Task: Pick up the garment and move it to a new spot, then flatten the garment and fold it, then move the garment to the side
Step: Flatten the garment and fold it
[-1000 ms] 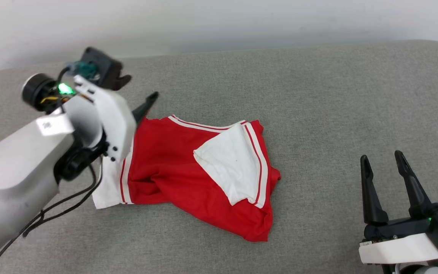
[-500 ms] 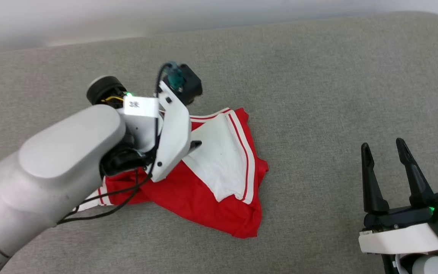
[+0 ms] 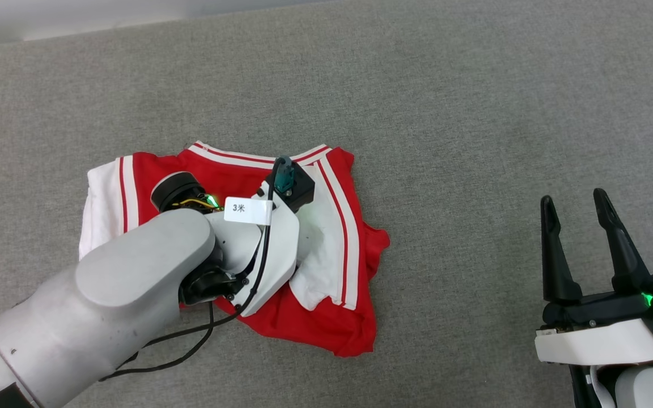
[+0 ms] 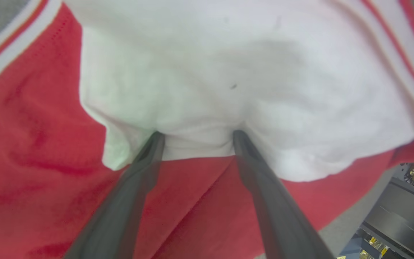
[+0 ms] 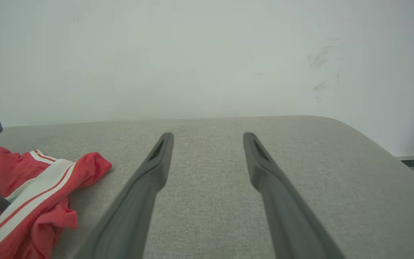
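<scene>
On grey fabric surface (image 3: 474, 113), crumpled garment (image 3: 326, 334), pale wall (image 5: 192, 54) behind

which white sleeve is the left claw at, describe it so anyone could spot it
On the grey padded surface lies a crumpled red T-shirt. The sleeve you want is folded over the shirt's right half, where the left claw meets its hem with tips spread. Unlike the other white sleeve at the shirt's left edge, it lies on top of red cloth.
</scene>
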Robot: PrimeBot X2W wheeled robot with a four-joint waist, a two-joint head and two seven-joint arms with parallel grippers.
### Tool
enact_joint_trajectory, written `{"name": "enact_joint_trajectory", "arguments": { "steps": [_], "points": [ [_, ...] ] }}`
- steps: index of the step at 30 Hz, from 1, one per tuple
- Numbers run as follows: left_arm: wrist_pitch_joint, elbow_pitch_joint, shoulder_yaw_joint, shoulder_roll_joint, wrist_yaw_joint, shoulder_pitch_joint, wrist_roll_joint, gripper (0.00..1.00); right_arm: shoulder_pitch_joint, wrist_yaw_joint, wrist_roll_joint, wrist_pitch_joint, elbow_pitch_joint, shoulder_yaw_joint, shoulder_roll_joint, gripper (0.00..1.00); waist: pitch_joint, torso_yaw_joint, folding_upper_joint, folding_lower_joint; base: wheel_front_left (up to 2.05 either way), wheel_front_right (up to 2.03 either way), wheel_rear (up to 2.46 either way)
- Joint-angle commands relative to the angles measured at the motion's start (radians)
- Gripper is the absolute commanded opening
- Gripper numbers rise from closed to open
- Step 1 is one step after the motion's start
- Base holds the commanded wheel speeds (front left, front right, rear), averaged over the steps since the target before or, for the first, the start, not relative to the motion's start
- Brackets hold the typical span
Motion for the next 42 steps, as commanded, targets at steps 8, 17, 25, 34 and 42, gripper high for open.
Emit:
{"name": "enact_joint_trajectory", "arguments": {
  "steps": [8, 17, 25, 34, 42],
  "points": [
    [-0.146, -0.022, -0.011, -0.018, -0.002, -0.044, -0.023, 0.0, -0.002, 0.0, -0.002, -0.002, 0.007, 0.0, 0.001, 1.0, -0.029, 0.005, 0.0, 0.0, 0.0, 0.0, 0.0],
    [-0.315, -0.087, 0.009, -0.066, -0.001, -0.188, -0.033, 0.0, -0.003, 0.0, 0.01, -0.002, -0.008, 0.005, 0.001, 1.0, -0.002, -0.035, 0.0, 0.0, 0.0, 0.0, 0.0],
    [-0.398, 0.051, -0.015, -0.25, -0.001, -0.161, 0.03, 0.0, -0.03, 0.0, 0.025, -0.002, -0.01, 0.01, 0.001, 1.0, 0.061, -0.077, 0.0, 0.0, 0.0, 0.0, 0.0],
    [-0.331, 0.118, -0.019, -0.341, -0.001, -0.008, 0.138, 0.0, -0.047, 0.0, 0.028, -0.002, -0.005, 0.002, 0.001, 1.0, 0.08, -0.094, 0.0, 0.0, 0.0, 0.0, 0.0],
    [-0.625, 0.178, -0.001, -0.343, -0.001, -0.068, 0.156, 1.0, -0.02, 0.0, 0.008, -0.002, 0.0, -0.01, 0.001, 1.0, 0.014, -0.049, 0.0, 0.0, 0.0, 0.0, 0.0]
  ]
}}
